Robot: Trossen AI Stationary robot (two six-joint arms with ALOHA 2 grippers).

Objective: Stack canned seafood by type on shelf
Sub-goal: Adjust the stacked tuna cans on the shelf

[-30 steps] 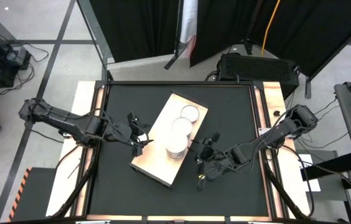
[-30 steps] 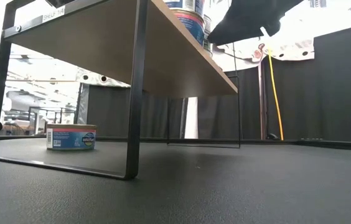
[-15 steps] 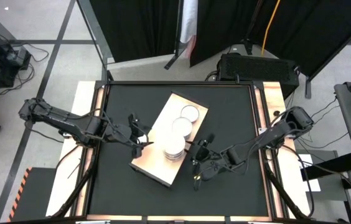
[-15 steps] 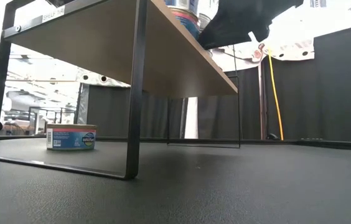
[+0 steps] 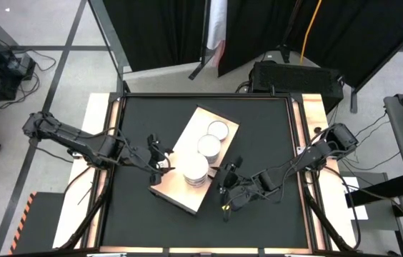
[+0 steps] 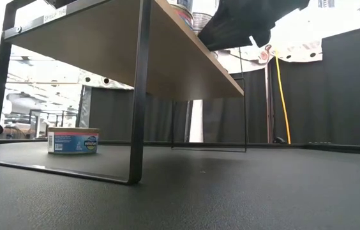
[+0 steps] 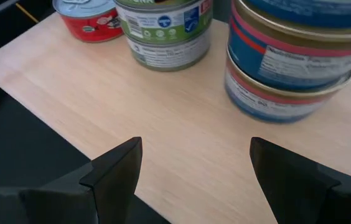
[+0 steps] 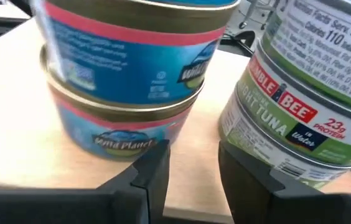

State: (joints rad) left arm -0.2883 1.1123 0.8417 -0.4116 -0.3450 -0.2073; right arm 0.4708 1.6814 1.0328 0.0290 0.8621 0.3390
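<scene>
The pale wooden shelf point(image 5: 187, 189) stands aslant mid-table on black metal legs point(image 6: 136, 96). On its board are a stack of blue-labelled tins point(image 5: 195, 170) point(image 8: 126, 81) point(image 7: 294, 68), a stack of green-labelled tins point(image 5: 209, 145) point(image 8: 294, 106) point(image 7: 166, 31) and one red tin point(image 5: 218, 129) point(image 7: 88, 15). One more blue tin point(image 6: 73, 140) rests on the table under the shelf. My left gripper point(image 5: 161, 163) point(image 7: 191, 168) is open at the shelf's left edge, short of the blue stack. My right gripper point(image 5: 224, 180) point(image 8: 194, 165) stands at the right edge, its fingers a narrow gap apart, close in front of the blue stack. My right gripper comes level from the table's right side. One fingertip point(image 8: 154, 158) stands at the foot of the lower blue tin's side wall point(image 8: 122, 146). I cannot tell whether it touches the tin.
Black tabletop point(image 5: 259, 121) lies around the shelf, bounded by a raised wooden rim point(image 5: 298, 128). Under the board there is open room between the legs point(image 6: 186, 160). Dark curtains and stands are beyond the far edge.
My right gripper has moved toward the table's left, closing on the shelf's right edge and the blue stack. The top of the blue stack has shifted a little toward the left gripper. My left gripper has stayed by the shelf's left edge.
</scene>
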